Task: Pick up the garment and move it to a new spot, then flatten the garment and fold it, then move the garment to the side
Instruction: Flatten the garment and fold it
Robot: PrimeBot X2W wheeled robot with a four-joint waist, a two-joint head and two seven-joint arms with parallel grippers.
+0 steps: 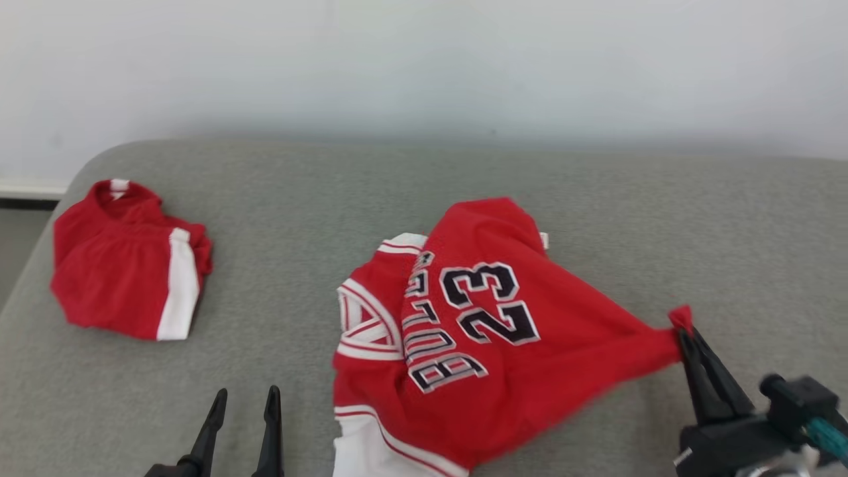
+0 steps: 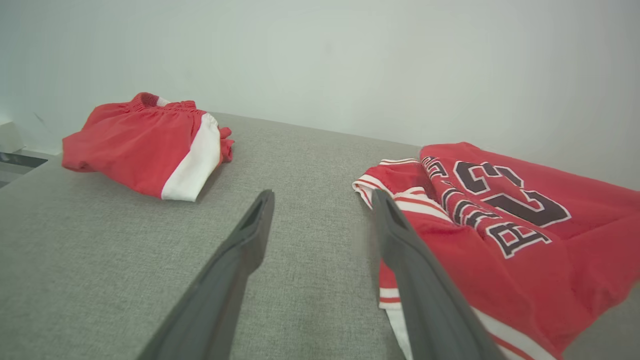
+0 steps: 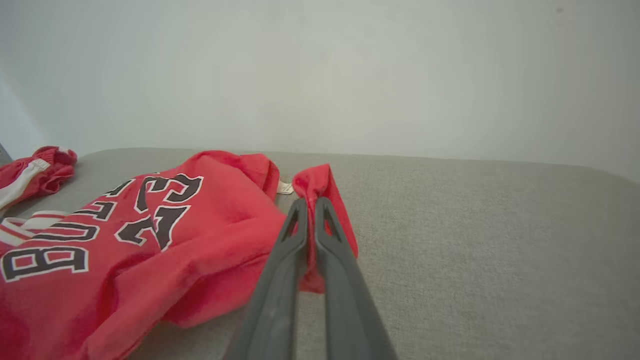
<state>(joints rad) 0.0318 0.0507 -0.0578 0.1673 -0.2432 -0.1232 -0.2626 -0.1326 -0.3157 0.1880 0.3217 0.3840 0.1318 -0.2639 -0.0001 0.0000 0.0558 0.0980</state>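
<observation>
Garment (image 1: pixel 477 318), a red basketball jersey with the number 23 and white trim, lies crumpled near the middle of a grey fabric-covered surface (image 1: pixel 596 199), printed side up. Its right-hand corner is drawn out into a taut point. The right claw (image 1: pixel 684 333) is clamped on that corner, fingers pressed together with red cloth between them. The left claw (image 1: pixel 246 392) hovers low over the surface just beside the jersey's left edge, fingers apart and holding nothing. A second red piece with a white stripe, seemingly folded shorts (image 1: pixel 126 265), sits well apart at the far left of the surface.

The step in hand looks like spreading the jersey flat. To do it well, the left claw would need to pinch the opposite edge, near the white-trimmed armhole or hem, so both claws can pull away from each other evenly. Keep the cloth low and the tension gentle, so the thin pinch on the right does not slip. Bunched folds under the lettering need smoothing before any fold is made.
</observation>
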